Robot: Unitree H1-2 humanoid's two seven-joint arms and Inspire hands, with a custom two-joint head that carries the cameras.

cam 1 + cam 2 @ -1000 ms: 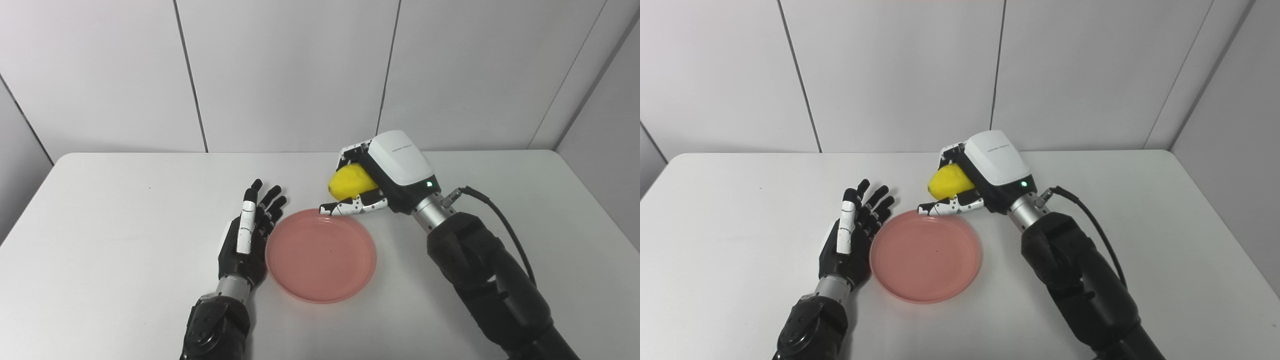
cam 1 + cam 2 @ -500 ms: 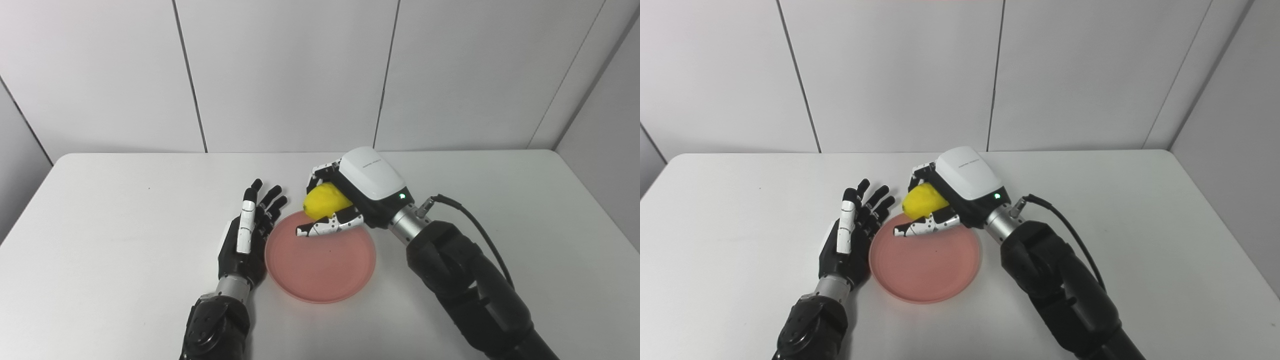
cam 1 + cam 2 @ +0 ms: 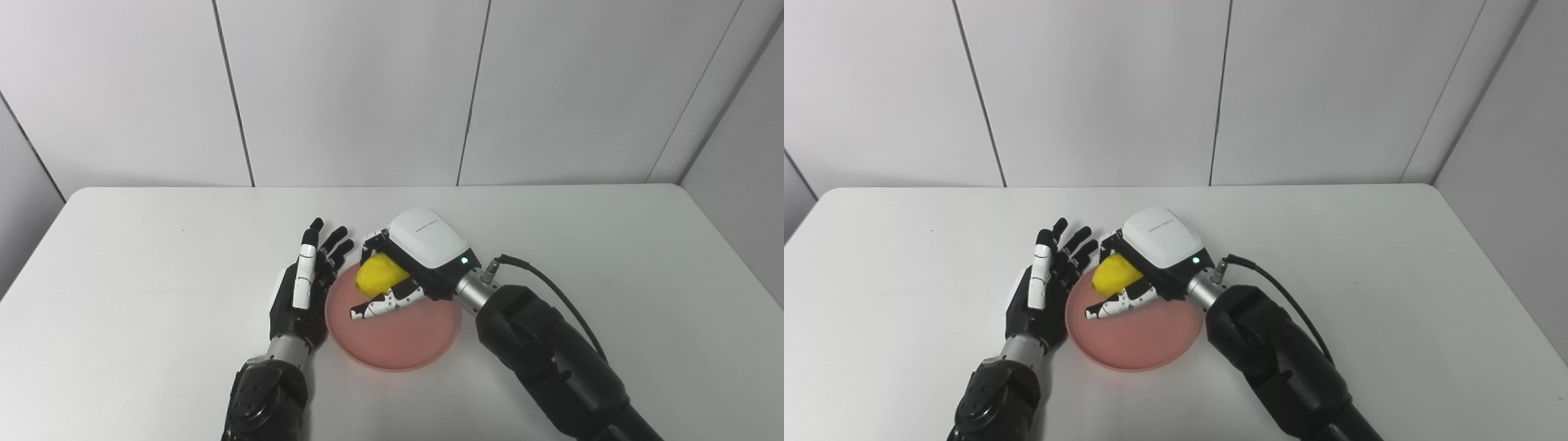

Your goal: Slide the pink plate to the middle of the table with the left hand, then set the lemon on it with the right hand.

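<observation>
The right hand [image 3: 401, 275] was wrapped around the lemon [image 3: 378, 275] and held it over the far left part of the pink plate [image 3: 422, 343]. The plate sat near the middle of the table [image 3: 122, 294], so the sliding step looked done. The next move was probably to lower the lemon and let go. The left hand [image 3: 303, 291] held nothing, fingers spread, just beside the plate's left rim. There was little room on that side, and lots of bare table to the right.

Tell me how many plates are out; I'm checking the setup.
1: the pink plate at mid-table, beside the left hand, under the lemon in the right hand.
</observation>
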